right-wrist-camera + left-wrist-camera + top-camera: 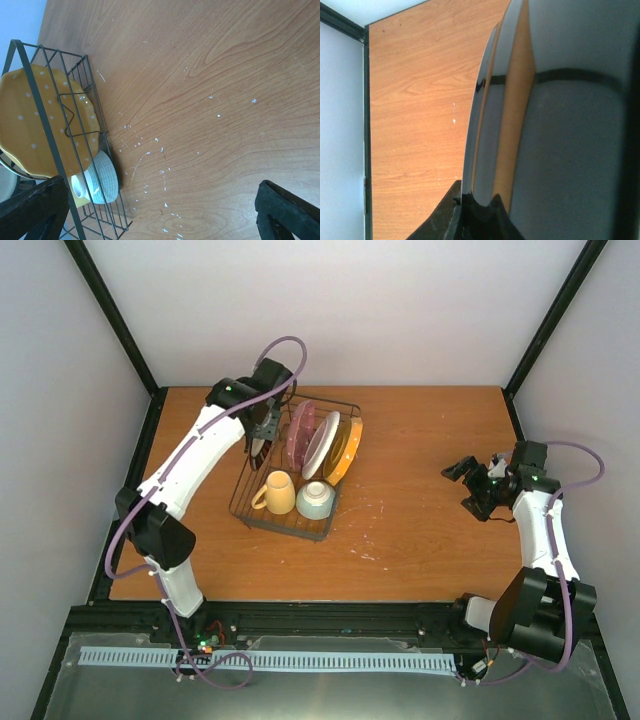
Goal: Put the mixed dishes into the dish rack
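Left wrist view: the left gripper [472, 214] is clamped on the glossy rim of the dark-rimmed plate [487, 135], which is held on edge.
Seen from above, that plate is held upright at the left side of the dish rack [288, 530], just beside the pink plate [299, 435]. The white plate [320, 445] and orange dotted plate [349, 448] are stood next along, with the yellow mug [278, 492] and mint bowl [316, 500] parked at the near end. The right gripper [468, 486] is spread wide, nothing gripped, well off right over the table [420, 540].

Left gripper [263, 430] with dark plate [492, 150] blocking far left of dish rack [288, 528]; standing plates [322, 443], mug [277, 492], bowl [316, 499] filling the rest. Table [420, 530] lying open to its right.
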